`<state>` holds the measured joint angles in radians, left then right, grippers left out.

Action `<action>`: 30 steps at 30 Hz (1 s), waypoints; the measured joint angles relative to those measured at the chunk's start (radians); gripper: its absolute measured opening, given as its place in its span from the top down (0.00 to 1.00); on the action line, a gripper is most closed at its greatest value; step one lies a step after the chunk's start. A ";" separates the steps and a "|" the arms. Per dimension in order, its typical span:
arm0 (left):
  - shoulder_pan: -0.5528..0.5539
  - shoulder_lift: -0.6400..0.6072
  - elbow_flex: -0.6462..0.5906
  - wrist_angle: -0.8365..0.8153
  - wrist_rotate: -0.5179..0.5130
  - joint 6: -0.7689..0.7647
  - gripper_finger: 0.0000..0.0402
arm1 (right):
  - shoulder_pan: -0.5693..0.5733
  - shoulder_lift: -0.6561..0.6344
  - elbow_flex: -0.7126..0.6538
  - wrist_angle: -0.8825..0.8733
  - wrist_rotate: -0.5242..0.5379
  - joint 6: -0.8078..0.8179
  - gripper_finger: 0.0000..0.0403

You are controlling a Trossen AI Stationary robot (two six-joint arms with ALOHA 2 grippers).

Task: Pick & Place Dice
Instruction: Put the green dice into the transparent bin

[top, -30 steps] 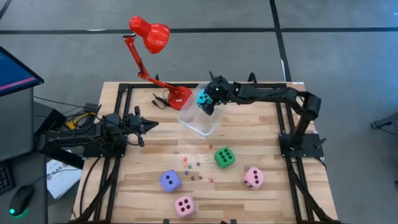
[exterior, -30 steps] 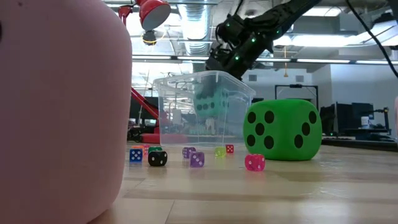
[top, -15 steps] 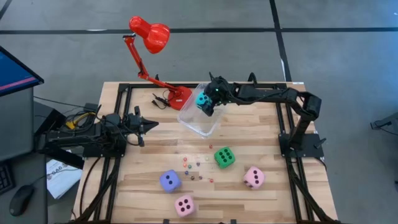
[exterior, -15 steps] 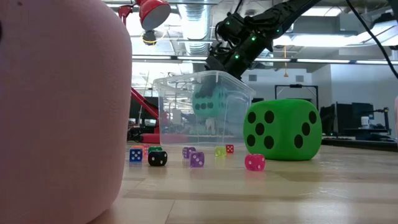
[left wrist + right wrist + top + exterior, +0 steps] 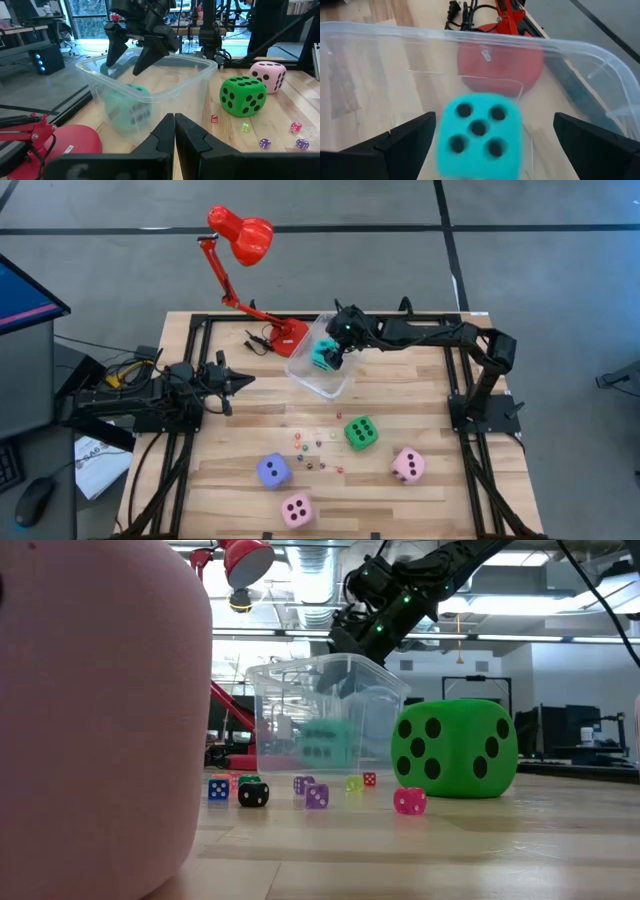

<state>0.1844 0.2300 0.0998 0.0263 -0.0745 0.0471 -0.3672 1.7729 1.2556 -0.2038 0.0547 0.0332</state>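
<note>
Hovering over the clear plastic tub (image 5: 318, 368), the right end effector (image 5: 343, 332) holds its fingers spread wide, the cyan die (image 5: 324, 355) lying free inside the tub below it. The left end effector (image 5: 240, 380), fingers pressed together, waits at the counter's (image 5: 420, 395) left side, near the red lamp (image 5: 240, 235).

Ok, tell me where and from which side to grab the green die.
Take the green die by two opposite flat faces, coming straight down from above. It sits square on the table with open space around it; only tiny dice lie nearby. Being soft, it would likely squeeze.
</note>
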 joint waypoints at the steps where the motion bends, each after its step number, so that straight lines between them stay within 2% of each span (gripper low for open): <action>1: 0.000 0.000 0.000 0.000 0.000 0.000 1.00 | 0.000 0.000 0.000 -0.002 0.001 0.012 0.01; 30: 0.000 0.000 0.000 0.000 0.000 0.000 1.00 | 0.002 0.000 0.000 0.025 -0.009 0.020 0.01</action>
<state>0.1844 0.2298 0.0998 0.0263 -0.0746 0.0471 -0.3656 1.7729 1.2556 -0.1787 0.0456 0.0532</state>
